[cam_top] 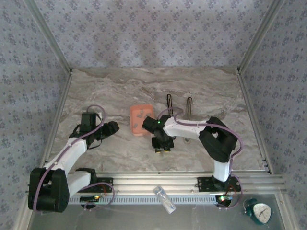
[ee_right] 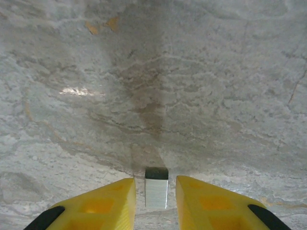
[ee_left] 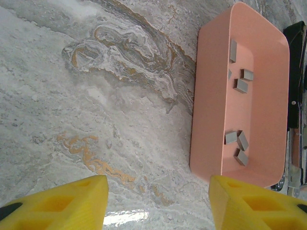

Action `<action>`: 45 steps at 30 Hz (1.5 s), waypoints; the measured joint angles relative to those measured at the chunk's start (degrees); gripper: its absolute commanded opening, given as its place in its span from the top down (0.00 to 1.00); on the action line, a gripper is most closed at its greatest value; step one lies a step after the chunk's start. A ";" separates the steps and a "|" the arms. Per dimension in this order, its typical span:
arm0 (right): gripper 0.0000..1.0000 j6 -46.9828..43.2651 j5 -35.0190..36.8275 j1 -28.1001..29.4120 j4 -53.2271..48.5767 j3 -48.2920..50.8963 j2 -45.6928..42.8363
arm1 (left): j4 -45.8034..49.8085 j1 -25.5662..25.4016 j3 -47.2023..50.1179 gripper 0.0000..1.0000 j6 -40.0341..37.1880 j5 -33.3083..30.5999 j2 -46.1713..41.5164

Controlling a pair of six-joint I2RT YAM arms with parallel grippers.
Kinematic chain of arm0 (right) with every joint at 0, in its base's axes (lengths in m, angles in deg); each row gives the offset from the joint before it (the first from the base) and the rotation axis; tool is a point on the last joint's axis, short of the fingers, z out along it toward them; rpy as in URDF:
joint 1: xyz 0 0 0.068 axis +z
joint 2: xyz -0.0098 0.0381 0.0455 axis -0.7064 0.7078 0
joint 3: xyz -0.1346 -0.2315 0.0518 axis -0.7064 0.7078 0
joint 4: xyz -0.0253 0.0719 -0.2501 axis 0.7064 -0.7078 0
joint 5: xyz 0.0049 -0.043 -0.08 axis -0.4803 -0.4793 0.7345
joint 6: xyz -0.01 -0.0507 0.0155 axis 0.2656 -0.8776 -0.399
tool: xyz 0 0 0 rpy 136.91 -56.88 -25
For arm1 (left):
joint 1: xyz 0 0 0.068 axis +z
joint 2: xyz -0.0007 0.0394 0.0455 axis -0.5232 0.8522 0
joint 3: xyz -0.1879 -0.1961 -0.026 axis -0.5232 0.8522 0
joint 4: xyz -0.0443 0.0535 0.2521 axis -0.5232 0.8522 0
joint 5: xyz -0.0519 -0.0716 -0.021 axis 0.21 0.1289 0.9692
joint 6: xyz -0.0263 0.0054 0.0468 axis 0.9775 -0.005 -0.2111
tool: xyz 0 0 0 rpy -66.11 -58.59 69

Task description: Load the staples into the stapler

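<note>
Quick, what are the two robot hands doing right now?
Left gripper: open, empty.
Right gripper: open, straddling a staple strip, gaps on both sides.

Dark object (ee_left: 297,72) beside tray (ee_left: 206,120) cut off at right edge

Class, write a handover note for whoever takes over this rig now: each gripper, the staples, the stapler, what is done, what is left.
Left gripper: open, empty, over the table beside the tray.
Right gripper: fingers flank one staple strip; firm grip unclear.
Other staples lie in the tray; stapler lies further back on the table.
Done: one strip out of the tray.
Left: carry it to the stapler, load it.
</note>
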 measured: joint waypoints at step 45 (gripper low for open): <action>0.87 -7.39 14.62 -12.02 2.93 0.46 -11.02 | -11.41 -6.43 -3.04 0.43 -1.33 -0.48 3.74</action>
